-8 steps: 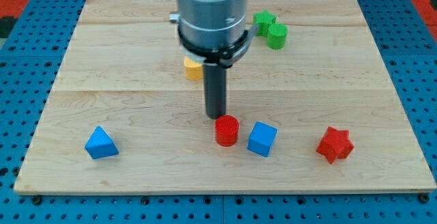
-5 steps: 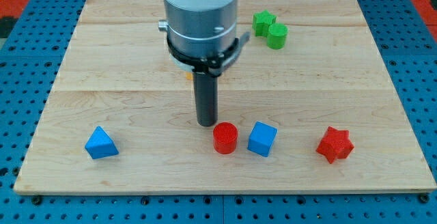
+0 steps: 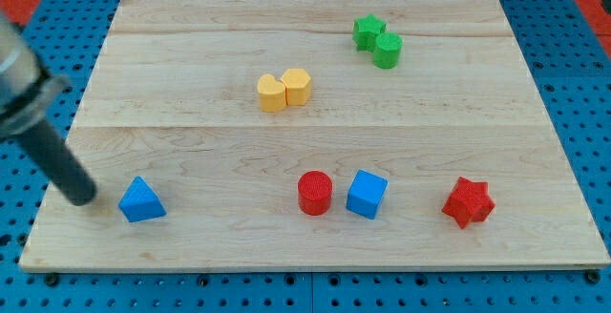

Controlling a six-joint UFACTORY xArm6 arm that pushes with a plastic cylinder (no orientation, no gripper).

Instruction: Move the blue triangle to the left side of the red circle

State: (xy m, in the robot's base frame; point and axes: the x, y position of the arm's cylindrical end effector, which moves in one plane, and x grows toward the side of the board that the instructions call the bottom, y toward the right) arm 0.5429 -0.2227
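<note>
The blue triangle [image 3: 141, 200] lies near the board's bottom left. The red circle [image 3: 315, 193] stands at the bottom centre, well to the triangle's right. My tip [image 3: 82, 197] rests on the board just left of the blue triangle, a small gap apart from it. The rod slants up toward the view's left edge, where it is blurred.
A blue cube [image 3: 367, 195] sits right beside the red circle on its right. A red star [image 3: 468, 202] lies at the bottom right. Two yellow blocks [image 3: 284, 90] sit at the centre. Two green blocks [image 3: 378, 40] sit at the top right. The wooden board [image 3: 191, 141] lies on a blue pegboard.
My tip has swept from just above-left of the red circle across to the left side of the blue triangle. The yellow blocks are now uncovered. No block has moved but the red circle, slightly toward the front.
</note>
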